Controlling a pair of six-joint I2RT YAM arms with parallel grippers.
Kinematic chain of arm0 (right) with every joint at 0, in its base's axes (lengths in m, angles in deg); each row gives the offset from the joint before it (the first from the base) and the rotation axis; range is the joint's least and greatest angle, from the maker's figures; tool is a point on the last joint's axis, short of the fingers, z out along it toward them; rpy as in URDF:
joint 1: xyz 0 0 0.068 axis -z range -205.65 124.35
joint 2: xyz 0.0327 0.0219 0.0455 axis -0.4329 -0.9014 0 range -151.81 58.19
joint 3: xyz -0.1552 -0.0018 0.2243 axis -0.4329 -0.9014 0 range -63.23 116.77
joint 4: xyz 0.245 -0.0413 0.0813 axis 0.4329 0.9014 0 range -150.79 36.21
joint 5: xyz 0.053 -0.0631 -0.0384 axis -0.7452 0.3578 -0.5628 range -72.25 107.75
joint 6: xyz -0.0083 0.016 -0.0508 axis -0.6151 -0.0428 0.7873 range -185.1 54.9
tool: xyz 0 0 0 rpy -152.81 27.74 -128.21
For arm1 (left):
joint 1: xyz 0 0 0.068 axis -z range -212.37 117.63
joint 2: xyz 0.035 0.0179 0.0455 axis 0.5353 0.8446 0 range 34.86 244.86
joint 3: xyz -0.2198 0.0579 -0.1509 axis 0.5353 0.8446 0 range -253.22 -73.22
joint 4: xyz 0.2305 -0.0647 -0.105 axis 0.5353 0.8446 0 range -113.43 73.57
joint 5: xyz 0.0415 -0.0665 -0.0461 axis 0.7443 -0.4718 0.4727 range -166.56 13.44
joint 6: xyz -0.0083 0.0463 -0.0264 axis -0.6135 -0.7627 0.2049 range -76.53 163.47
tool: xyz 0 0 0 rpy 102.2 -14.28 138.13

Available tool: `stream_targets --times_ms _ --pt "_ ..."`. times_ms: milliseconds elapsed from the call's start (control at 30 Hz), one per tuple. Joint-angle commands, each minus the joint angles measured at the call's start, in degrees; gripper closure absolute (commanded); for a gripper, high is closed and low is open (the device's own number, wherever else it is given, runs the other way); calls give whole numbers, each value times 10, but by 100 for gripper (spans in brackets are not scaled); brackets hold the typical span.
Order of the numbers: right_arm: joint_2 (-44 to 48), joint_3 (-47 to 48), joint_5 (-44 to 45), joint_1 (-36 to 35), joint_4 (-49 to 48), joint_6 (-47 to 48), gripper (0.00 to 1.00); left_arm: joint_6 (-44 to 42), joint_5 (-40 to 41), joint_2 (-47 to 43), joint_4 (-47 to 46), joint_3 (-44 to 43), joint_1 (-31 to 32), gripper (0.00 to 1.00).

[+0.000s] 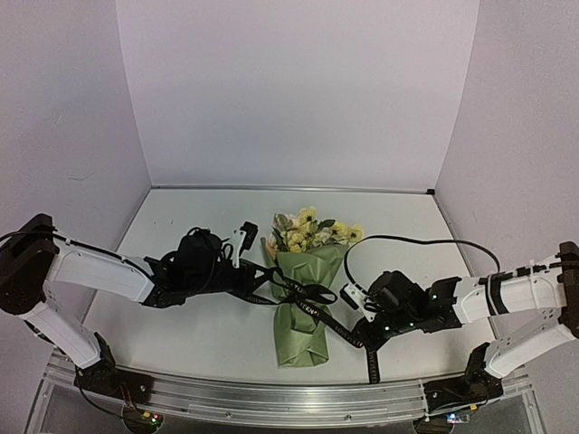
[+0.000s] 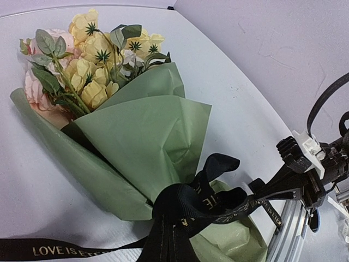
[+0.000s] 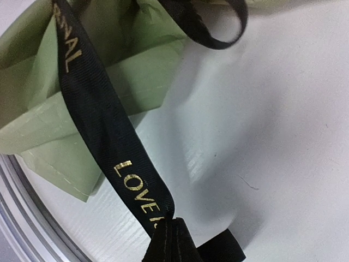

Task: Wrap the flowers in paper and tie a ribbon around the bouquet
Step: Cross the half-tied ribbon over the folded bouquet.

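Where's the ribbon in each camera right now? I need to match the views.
Top external: ribbon at centre, crossing the paper.
Left wrist: ribbon knotted at bottom centre, tail along bottom left.
Right wrist: ribbon running diagonally, top left to bottom centre.
Shared landmark: the green paper, under the ribbon in all three.

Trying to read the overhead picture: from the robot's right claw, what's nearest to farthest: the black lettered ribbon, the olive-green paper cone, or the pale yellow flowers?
1. The black lettered ribbon: one end runs into the right claw.
2. The olive-green paper cone: its lower end lies left of the claw.
3. The pale yellow flowers: at the cone's far end, toward the back.
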Motion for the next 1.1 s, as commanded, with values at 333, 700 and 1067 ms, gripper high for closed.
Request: stream_targets --times_ms 333,700,1067 --pt "-27 54 58 -3 4 22 96 23 -3 -44 -16 44 -3 100" --pt "-19 86 44 -2 -1 19 46 26 -17 -40 -24 41 -3 100" --pt "-88 144 9 7 -35 -2 35 23 -17 -41 -19 34 -3 100"
